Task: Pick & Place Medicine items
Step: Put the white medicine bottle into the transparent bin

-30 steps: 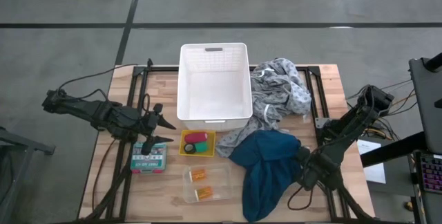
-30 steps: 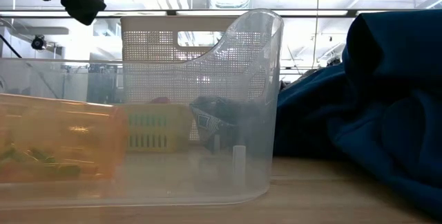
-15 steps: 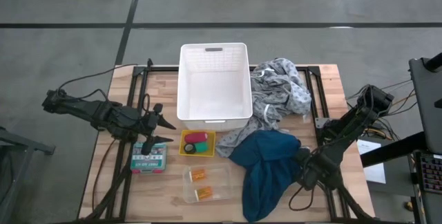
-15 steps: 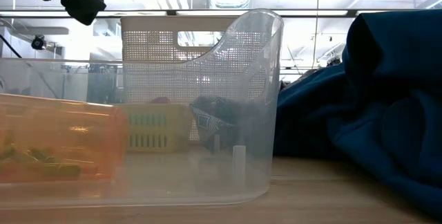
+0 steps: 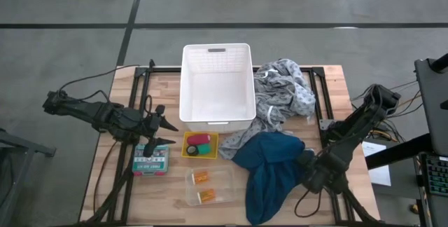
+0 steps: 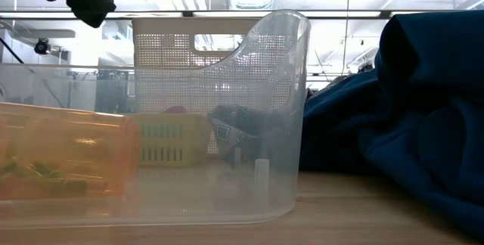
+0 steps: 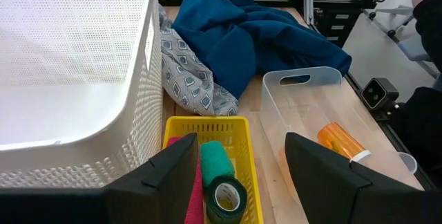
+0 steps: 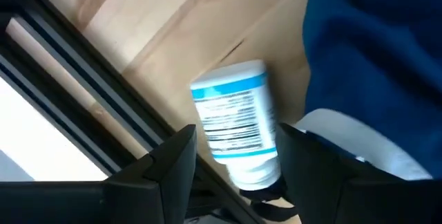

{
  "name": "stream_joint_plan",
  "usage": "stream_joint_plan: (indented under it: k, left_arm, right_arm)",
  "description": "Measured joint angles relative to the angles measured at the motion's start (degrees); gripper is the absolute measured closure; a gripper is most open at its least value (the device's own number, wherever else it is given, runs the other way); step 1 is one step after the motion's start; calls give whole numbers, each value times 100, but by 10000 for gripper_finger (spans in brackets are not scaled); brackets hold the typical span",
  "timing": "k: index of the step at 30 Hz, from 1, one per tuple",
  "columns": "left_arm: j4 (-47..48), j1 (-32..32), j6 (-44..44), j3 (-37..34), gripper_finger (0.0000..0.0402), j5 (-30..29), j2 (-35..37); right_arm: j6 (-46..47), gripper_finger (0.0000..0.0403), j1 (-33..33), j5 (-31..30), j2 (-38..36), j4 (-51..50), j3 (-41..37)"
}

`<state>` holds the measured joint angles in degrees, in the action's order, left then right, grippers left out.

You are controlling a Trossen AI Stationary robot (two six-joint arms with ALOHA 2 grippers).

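Progress: early, I judge; the white perforated plastic basket (image 5: 217, 83) at twelve o'clock holds nothing.
Yellow slotted tray (image 5: 190, 151): pink-red cylinder (image 5: 199, 140) and dark green tape roll (image 7: 222, 185), at six o'clock of the basket.
Clear plastic bin (image 5: 222, 177): two orange pill bottles (image 5: 201, 178).
White blue-labelled bottle (image 8: 237, 122): between the right gripper's fingers, above the table's four-o'clock edge beside the teal-blue cloth (image 5: 273, 167).
Left gripper (image 5: 165, 133): fingers parted, empty, at nine o'clock.
Right gripper (image 8: 235, 175): fingers apart either side of the bottle; a grip I cannot tell.
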<state>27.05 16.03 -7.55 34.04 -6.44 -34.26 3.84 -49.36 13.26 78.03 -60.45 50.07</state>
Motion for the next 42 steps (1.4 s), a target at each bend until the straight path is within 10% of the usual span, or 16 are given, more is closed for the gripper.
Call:
stream_joint_plan:
  k: [7, 20, 42]
  left_arm:
    - [0, 2, 0, 0, 176, 0, -1]
    - [2, 0, 0, 0, 176, 0, 0]
    - [4, 0, 0, -2, 176, 0, -2]
  right_arm:
    - [-120, 191, 2, -280, -193, 39, 28]
    - [103, 12, 2, -291, -462, 78, -120]
    - [212, 3, -13, 79, 434, 710, -775]
